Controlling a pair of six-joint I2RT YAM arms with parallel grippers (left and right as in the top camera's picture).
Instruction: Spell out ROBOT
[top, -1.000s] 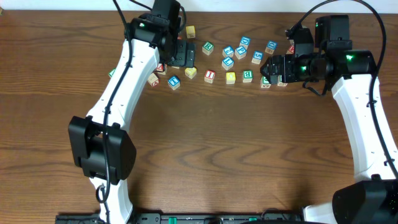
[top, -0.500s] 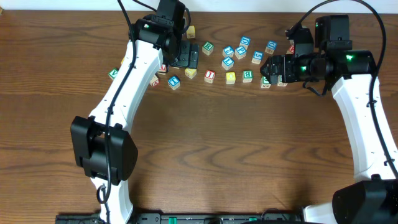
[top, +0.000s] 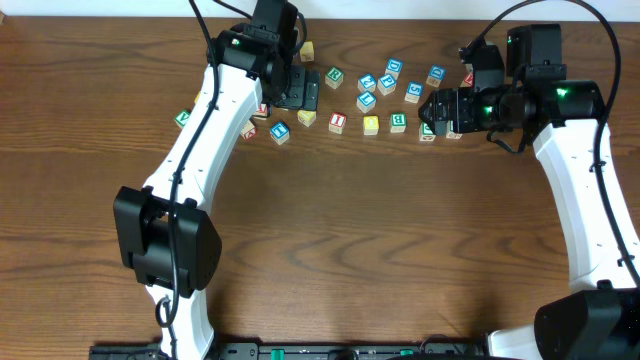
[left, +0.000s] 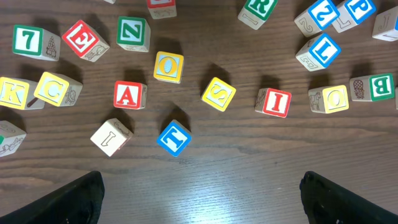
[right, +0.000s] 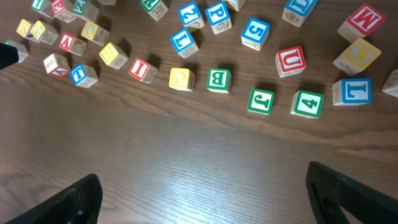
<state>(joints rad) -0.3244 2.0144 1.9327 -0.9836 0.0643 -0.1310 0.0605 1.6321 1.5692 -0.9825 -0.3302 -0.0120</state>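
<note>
Wooden letter blocks lie scattered at the back of the table. In the left wrist view I see a green R (left: 257, 9), yellow O (left: 168, 66), another yellow O (left: 328, 98), green B (left: 373, 87) and blue T (left: 173, 137). The right wrist view shows the green B (right: 218, 79), a yellow O (right: 181, 78) and the blue T (right: 83, 74). My left gripper (left: 200, 202) is open and empty above the blocks near the T (top: 279, 131). My right gripper (right: 202, 199) is open and empty, hovering near the B (top: 398, 121).
Other blocks lie around: red I (left: 273, 102), yellow S (left: 218, 94), red A (left: 129, 94), green J (right: 261, 101), green 4 (right: 307, 103), red U (right: 290, 61). Bare wooden table (top: 380, 240) stretches in front of the blocks.
My left gripper has barely moved. The right arm and the blocks have not moved.
</note>
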